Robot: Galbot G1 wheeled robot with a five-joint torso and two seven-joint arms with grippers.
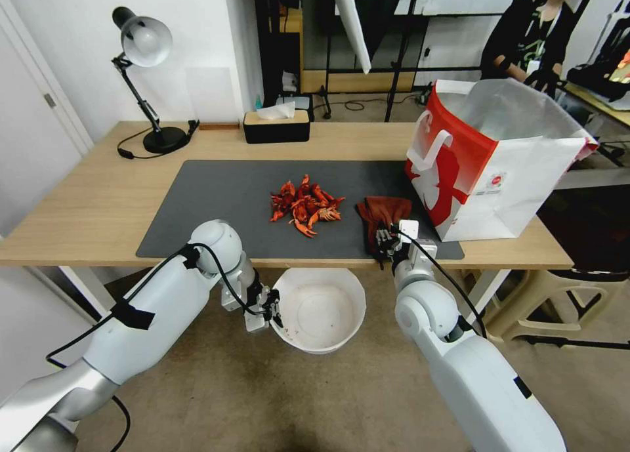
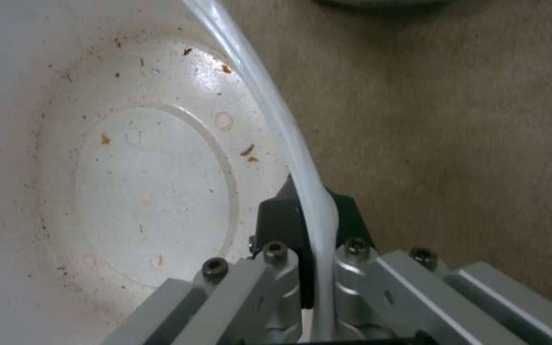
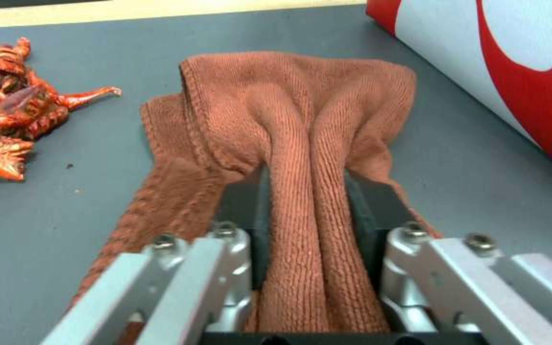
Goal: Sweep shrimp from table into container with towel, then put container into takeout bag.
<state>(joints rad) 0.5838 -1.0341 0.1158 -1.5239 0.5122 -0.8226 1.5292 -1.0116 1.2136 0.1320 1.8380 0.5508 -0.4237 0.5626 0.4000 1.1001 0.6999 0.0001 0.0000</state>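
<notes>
Bright, even room light falls from overhead, leaving only soft, short shadows under the tabletop (image 1: 98, 196) edge and beside the takeout bag (image 1: 492, 170). The head view bends outward at its edges, curving the tabletop's sides. The desk lamp (image 1: 146, 42) looks unlit. In the left wrist view the container (image 2: 129, 191) is pale, washed out and slightly soft; in the right wrist view the towel (image 3: 302, 143) appears crisp up close.

towel (image 1: 382, 217) — near end hidden by right claw (image 1: 386, 241) | takeout bag (image 3: 512, 62) — cropped

One towel (image 1: 382, 217), one container (image 1: 319, 309), one takeout bag (image 1: 499, 163) (one shrimp (image 1: 305, 206) pile)
</notes>
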